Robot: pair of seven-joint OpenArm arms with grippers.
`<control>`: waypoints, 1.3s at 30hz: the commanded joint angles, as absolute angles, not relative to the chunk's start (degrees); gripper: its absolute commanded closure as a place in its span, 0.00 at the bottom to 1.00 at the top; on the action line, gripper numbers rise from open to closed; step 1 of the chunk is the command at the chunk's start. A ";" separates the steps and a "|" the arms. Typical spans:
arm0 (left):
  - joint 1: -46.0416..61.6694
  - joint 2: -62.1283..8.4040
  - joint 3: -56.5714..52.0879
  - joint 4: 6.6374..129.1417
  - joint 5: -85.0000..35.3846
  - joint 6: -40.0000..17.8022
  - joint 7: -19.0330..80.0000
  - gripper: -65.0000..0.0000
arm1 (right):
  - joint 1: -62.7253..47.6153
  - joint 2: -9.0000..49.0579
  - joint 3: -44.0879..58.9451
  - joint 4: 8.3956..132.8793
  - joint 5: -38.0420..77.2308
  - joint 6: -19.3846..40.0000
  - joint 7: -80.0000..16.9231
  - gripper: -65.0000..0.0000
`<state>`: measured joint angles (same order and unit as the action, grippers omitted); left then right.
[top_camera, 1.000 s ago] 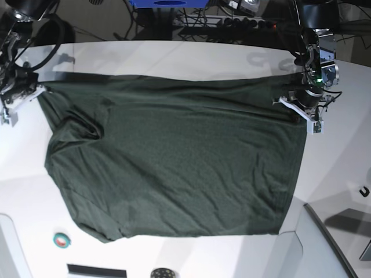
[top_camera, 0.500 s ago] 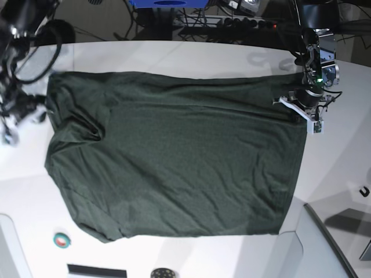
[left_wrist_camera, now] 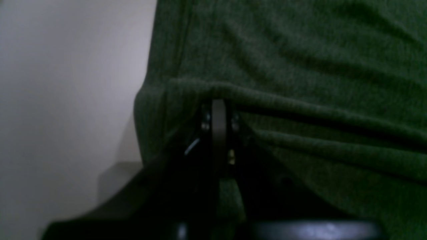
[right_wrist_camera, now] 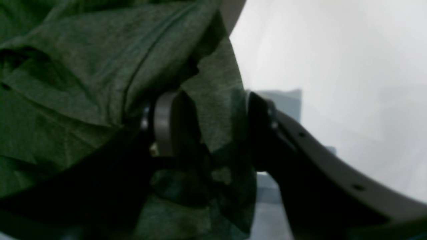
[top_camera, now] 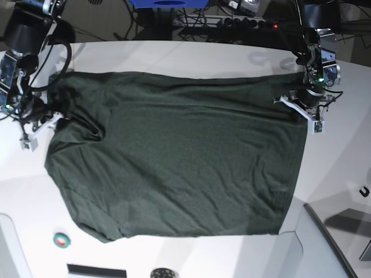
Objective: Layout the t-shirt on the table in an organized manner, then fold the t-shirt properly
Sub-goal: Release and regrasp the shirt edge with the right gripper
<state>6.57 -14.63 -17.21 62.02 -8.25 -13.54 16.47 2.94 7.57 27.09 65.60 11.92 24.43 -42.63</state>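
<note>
The dark green t-shirt (top_camera: 179, 162) lies spread and wrinkled on the white table (top_camera: 174, 55), with a bunched fold near its left end. My left gripper (top_camera: 302, 109) sits at the shirt's upper right corner. In the left wrist view it (left_wrist_camera: 218, 113) is shut, with a ridge of t-shirt (left_wrist_camera: 300, 66) cloth pinched at its tips. My right gripper (top_camera: 42, 123) is at the shirt's left edge. In the right wrist view its jaws (right_wrist_camera: 210, 126) stand apart, with a loose fold of t-shirt (right_wrist_camera: 83, 66) hanging between them.
A teal tape roll (top_camera: 61, 239) lies near the front left. A dark seam (top_camera: 327, 231) runs along the table's front right, and a small black hook (top_camera: 364, 191) sits at the right edge. Cables and a power strip (top_camera: 243, 23) lie behind the table.
My right gripper let go of the shirt's upper left corner, swung out over the bare table, then came back open onto the left edge. The corner settled rumpled. The left arm stayed put.
</note>
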 commanded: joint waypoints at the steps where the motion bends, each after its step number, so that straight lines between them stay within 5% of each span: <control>1: 8.04 -14.90 -17.10 60.53 -5.67 -12.79 25.36 1.00 | 3.38 9.01 27.21 66.07 11.91 24.48 -42.77 0.68; 5: 8.04 -15.25 -17.10 60.53 -5.67 -12.79 25.36 1.00 | 2.15 9.36 27.65 66.42 11.91 24.48 -42.86 1.00; 17: 8.04 -15.25 -17.10 60.53 -5.67 -12.79 25.36 1.00 | -5.67 10.24 34.77 74.59 11.91 24.48 -43.65 1.00; 27: 8.04 -15.25 -17.10 60.53 -5.67 -12.79 25.36 1.00 | -8.22 7.25 44.88 80.75 12.00 24.48 -54.29 0.99; 29: 8.04 -15.16 -17.10 60.53 -5.67 -12.79 25.36 1.00 | -9.19 6.55 44.79 83.56 11.91 24.48 -54.81 0.92; 34: 8.04 -15.16 -17.10 60.53 -5.67 -12.79 25.36 1.00 | -9.10 5.49 42.33 89.89 11.91 24.48 -54.37 0.52; 39: 8.04 -15.16 -17.10 60.53 -5.67 -12.79 25.36 1.00 | -4.18 8.92 30.46 84.79 11.82 24.31 -49.45 0.46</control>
